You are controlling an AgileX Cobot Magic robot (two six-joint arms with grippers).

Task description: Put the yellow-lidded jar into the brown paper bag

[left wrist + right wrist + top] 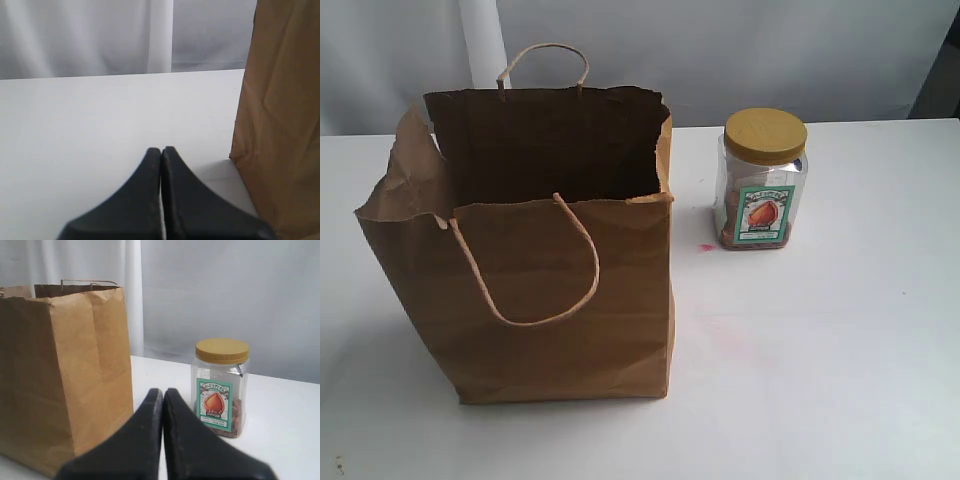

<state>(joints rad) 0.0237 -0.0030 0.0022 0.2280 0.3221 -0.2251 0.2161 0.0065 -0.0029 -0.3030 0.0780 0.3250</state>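
The yellow-lidded jar (761, 180) stands upright on the white table, to the right of the brown paper bag (535, 270). The bag stands open, its rim uneven and one loop handle hanging down its front. Neither gripper shows in the exterior view. In the right wrist view my right gripper (163, 391) is shut and empty, with the jar (220, 386) a little way beyond its tips and the bag (60, 370) to one side. My left gripper (161, 149) is shut on nothing, over bare table beside a wall of the bag (280, 125).
The white table (840, 360) carries a small pink smudge (706, 247) between bag and jar. A pale curtain (720, 50) hangs behind the table's far edge.
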